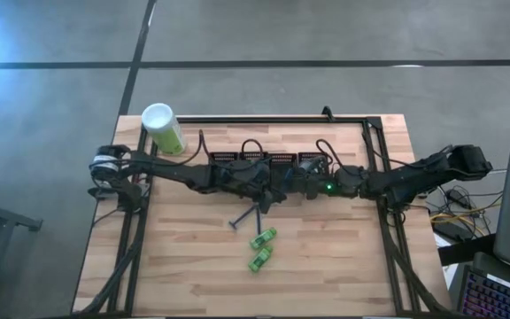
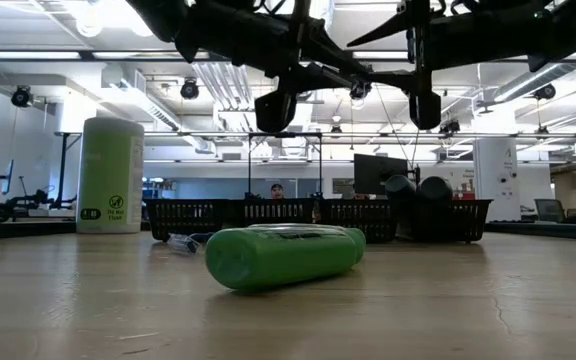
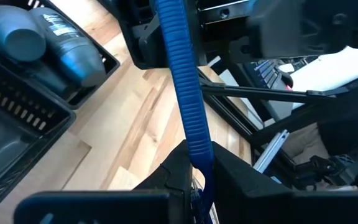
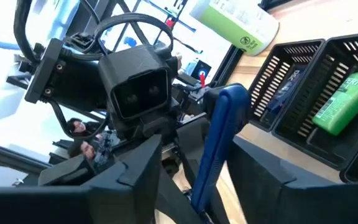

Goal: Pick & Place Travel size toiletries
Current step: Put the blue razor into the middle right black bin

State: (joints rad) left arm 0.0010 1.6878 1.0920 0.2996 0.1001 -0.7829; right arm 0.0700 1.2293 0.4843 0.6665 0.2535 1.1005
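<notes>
Hovering over the middle of the desk, just in front of the row of bins, both arms meet nose to nose. My left gripper has its fingers closed tight on the lower end of a blue razor, which sticks straight out past them toward the other arm. My right gripper has that razor between its fingers. They stand apart on either side of the handle, and from the wrist view I think they are not pressing on it, though the near side is hard to judge.

On the desk below, two more razors lie just in front of the grippers, one at a slant and one pointing nearly straight toward the front. Two green tubes lie a little nearer the front edge, side by side and almost touching. In the low view one of them fills the foreground, lying flat.

A canister stands upright at the back left corner, well apart from everything else.

The bins already hold things: a green tube in one, a navy tube in the next, and two grey bottles together in another.
</notes>
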